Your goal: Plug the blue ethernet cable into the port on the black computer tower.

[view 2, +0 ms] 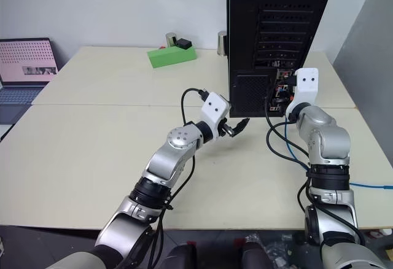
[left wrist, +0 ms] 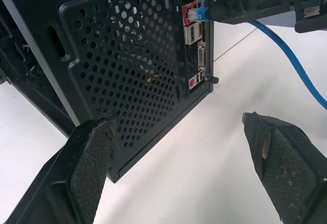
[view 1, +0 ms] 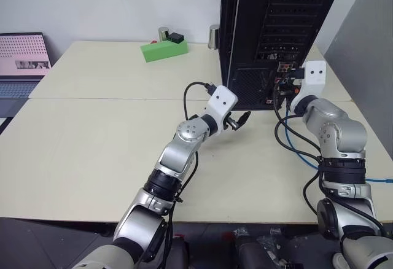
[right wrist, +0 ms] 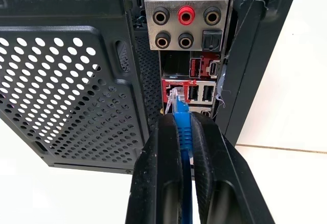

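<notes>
My right gripper (right wrist: 183,132) is pinched on the blue ethernet cable (right wrist: 182,127), plug tip at the red-framed ports of the black computer tower (view 1: 270,35), so the tower's rear panel blocks everything at my twelve o'clock. My left gripper (view 1: 236,121), fingers spread wide, hovers at about eight o'clock of it, facing the mesh grille. Bare table (view 1: 92,134) lies open toward nine o'clock (the green block (view 1: 163,50) sits well apart, far back).

The blue ethernet cable (right wrist: 181,127) has its clear plug at the red-framed port low on the rear panel of the upright black computer tower (view 1: 270,35), its cord trailing across the table.
</notes>
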{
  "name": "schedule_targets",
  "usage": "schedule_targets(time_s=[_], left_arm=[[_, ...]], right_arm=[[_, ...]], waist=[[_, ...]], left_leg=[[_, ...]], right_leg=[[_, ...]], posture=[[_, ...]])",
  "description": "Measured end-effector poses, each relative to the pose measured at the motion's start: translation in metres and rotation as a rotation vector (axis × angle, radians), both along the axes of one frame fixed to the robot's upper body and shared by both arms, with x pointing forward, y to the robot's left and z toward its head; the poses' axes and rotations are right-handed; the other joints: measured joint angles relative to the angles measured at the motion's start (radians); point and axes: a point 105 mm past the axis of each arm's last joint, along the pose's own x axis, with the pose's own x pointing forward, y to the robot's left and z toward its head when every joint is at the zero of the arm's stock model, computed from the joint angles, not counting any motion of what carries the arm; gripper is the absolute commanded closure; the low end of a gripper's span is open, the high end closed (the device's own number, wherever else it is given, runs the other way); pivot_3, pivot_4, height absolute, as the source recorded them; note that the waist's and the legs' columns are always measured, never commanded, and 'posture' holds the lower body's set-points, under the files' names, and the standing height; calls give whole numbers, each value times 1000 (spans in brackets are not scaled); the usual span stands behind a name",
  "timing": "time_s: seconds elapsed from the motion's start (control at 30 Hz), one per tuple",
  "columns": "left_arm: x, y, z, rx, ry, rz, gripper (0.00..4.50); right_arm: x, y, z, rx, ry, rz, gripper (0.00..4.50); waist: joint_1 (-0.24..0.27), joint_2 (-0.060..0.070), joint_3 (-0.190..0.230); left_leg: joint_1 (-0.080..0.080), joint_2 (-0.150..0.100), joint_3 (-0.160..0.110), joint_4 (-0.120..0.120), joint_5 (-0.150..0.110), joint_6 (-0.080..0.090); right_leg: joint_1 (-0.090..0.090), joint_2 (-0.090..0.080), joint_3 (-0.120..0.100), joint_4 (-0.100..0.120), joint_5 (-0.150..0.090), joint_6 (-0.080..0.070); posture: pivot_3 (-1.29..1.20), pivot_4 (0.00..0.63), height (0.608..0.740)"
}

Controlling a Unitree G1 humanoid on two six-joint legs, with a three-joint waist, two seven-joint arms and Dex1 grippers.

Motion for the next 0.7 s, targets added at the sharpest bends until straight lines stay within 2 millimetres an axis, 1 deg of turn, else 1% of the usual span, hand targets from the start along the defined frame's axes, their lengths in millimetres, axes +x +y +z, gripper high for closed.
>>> schedule_targets(time_s=[0.7], left_arm=[[0,1,0,4,-2,3,319]], right_arm=[[5,5,4,42,-3,-25,4490]], waist=[[-1,0,0]], left_leg=[[-3,0,0,0,0,0]], right_leg=[[-4,0,0,1,0,0]], posture=[[0,150,740]])
